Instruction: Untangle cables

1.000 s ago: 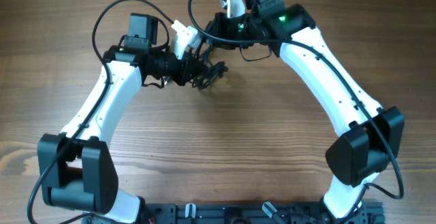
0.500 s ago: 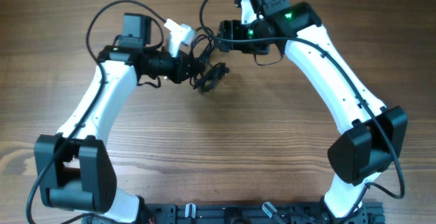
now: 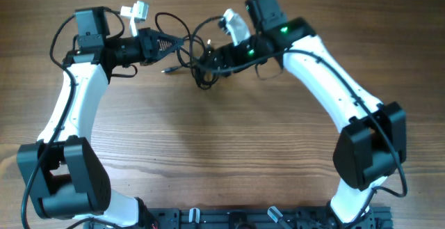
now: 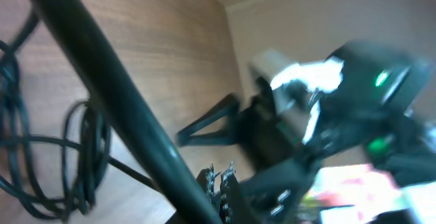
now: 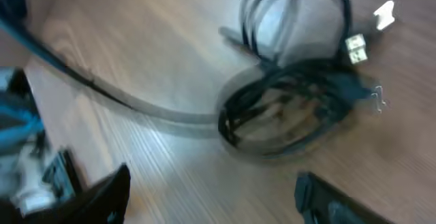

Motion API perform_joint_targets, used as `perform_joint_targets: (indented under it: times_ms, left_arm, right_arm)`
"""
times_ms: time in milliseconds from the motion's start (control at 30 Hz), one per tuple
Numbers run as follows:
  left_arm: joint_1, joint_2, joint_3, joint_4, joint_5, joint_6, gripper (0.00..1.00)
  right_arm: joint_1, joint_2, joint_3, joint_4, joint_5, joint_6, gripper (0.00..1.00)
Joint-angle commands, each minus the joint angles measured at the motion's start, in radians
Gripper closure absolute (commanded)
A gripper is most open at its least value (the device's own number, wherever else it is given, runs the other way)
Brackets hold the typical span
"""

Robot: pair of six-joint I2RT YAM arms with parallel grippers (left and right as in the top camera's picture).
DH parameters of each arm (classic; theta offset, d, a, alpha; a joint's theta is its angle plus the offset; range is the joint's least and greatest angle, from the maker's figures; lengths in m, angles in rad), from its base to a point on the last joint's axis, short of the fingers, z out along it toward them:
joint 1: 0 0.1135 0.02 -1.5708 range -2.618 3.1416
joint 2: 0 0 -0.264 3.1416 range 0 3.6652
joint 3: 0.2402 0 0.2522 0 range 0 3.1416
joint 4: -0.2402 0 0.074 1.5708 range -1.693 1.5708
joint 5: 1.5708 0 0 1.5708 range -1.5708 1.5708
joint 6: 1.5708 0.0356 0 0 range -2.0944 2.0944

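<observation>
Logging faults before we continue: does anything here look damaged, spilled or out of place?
Nothing damaged or spilled. Only the cables look untidy: a knotted bundle hanging above the table, one strand stretched left into the shut left hand, the open right hand near it.

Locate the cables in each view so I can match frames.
Overhead: cables at top centre, between the two arms' grippers.
Left wrist: cables coiled at lower left, with one blurred strand running diagonally close to the lens.
Right wrist: cables coiled right of centre, pale plugs at upper right.
Shared landmark: the wooden table under the cables in all three.
</observation>
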Motion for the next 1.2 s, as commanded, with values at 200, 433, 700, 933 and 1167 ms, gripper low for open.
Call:
perform_joint_targets:
  times_ms: [200, 433, 700, 933, 1167]
  left_arm:
    - [0.003, -0.012, -0.003, 0.010, 0.068, -0.246, 0.96]
    - [0.029, -0.012, -0.003, 0.039, 0.068, -0.263, 0.96]
    - [0.045, -0.012, -0.003, 0.040, 0.068, -0.262, 0.96]
    - [0.045, -0.012, -0.003, 0.046, 0.005, -0.254, 0.94]
    - [0.045, -0.012, -0.003, -0.035, -0.203, -0.092, 0.03]
  right_arm:
    - [0.069, 0.010, -0.137, 0.370, -0.053, -0.023, 0.27]
    - [0.072, 0.010, -0.137, 0.282, 0.088, -0.024, 0.35]
    - [0.072, 0.010, -0.137, 0.259, 0.138, -0.013, 0.69]
    - [0.066, 0.000, -0.121, 0.302, 0.137, 0.149, 0.96]
    - [0.043, -0.126, -0.091, 0.297, 0.085, 0.358, 0.96]
